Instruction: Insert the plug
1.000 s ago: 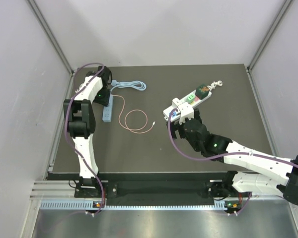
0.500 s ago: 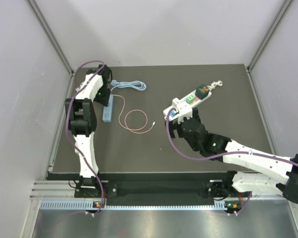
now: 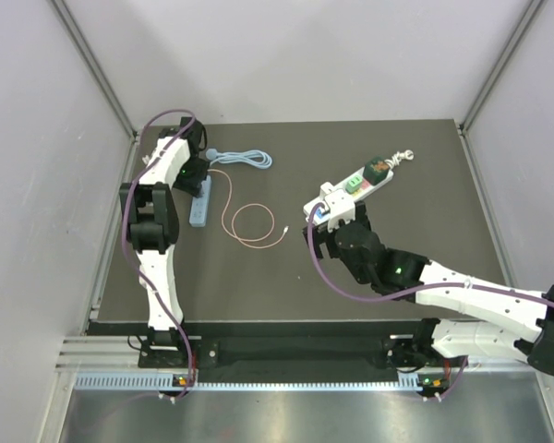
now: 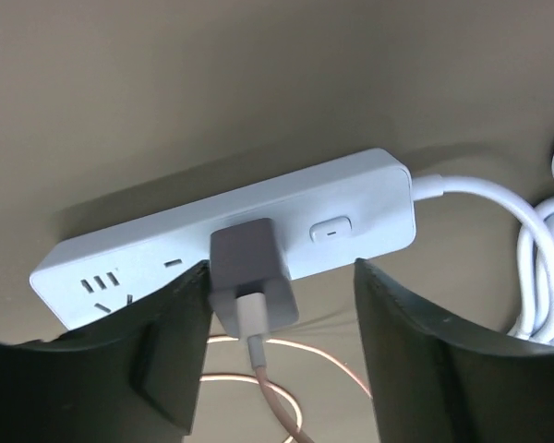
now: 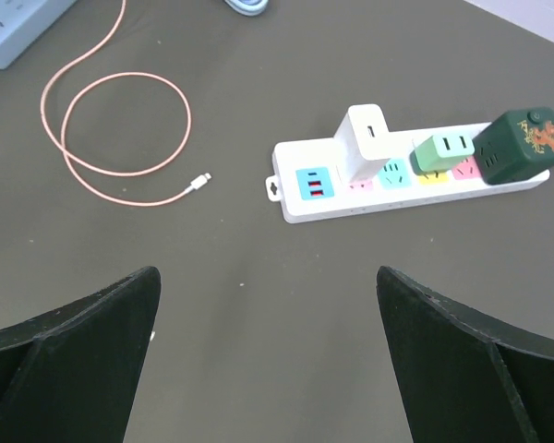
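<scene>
Item one, grey plug (image 4: 249, 268): seated in the face of the blue power strip (image 4: 369, 198), about mid-length, beside the strip's switch. In the left wrist view its body stands out of the strip toward the bottom of the frame, and its pink cable (image 4: 277, 406) leaves the lower end, heading down and right. Item two, the strip: long axis running from lower left to upper right in that view; in the top view it lies near the upper left corner of the table (image 3: 397, 166), lengthwise up and down the frame, with a coiled white cord (image 4: 535, 221) at its far end. Item three, my left gripper (image 4: 282, 272): jaws parted around the plug, one finger just beside its left edge, the other clearly apart, holding nothing. Item four, my right gripper (image 5: 266, 277): spread wide, empty, hanging above a white power strip (image 5: 286, 185) with several adapters.
</scene>
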Tool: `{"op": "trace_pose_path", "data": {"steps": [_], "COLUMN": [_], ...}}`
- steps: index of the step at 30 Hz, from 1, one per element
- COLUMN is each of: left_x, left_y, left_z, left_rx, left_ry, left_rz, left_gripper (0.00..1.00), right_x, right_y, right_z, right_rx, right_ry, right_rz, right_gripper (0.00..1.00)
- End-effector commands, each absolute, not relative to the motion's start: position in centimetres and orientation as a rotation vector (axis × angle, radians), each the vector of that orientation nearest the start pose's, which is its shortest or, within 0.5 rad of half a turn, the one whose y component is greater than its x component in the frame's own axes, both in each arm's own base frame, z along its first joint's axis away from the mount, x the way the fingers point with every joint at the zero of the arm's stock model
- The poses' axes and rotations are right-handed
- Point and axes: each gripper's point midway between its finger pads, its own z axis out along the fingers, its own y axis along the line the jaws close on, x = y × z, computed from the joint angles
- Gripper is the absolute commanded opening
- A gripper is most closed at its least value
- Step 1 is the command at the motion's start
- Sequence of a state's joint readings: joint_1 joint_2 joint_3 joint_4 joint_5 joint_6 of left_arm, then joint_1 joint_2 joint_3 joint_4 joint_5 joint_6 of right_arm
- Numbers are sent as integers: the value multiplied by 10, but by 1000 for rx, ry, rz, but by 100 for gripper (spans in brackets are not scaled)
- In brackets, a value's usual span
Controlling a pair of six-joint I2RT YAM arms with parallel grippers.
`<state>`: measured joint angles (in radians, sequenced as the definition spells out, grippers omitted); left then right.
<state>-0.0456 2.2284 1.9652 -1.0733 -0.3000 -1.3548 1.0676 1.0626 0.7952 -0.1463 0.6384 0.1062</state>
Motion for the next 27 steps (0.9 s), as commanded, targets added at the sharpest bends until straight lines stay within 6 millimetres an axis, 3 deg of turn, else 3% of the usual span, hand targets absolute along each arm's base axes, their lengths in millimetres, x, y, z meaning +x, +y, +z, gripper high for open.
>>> {"op": "trace_pose_path", "data": {"steps": [1,10,18,27], "left_x": [506,493,477,473], "left_y": [-14,-12,-9,-12], "left_z": [100,122,118,101], "left_rx": [-1617,-1585,-1624,-1644], "left_ry": [2144,2152,2184,2236], "left_rz": [-27,-47,-49,-34], "left_gripper": [68,69,61,56], "right_x": [240,226,220,218], "right_y": [242,248,253,255], "right_z": [242,246,247,243], "right_rx": [-445,-455,-483,-509], "right_ry": [1789,1790,1786,1784], "right_rz": [208,204,176,139], "right_gripper": [100,100,100,100]}}
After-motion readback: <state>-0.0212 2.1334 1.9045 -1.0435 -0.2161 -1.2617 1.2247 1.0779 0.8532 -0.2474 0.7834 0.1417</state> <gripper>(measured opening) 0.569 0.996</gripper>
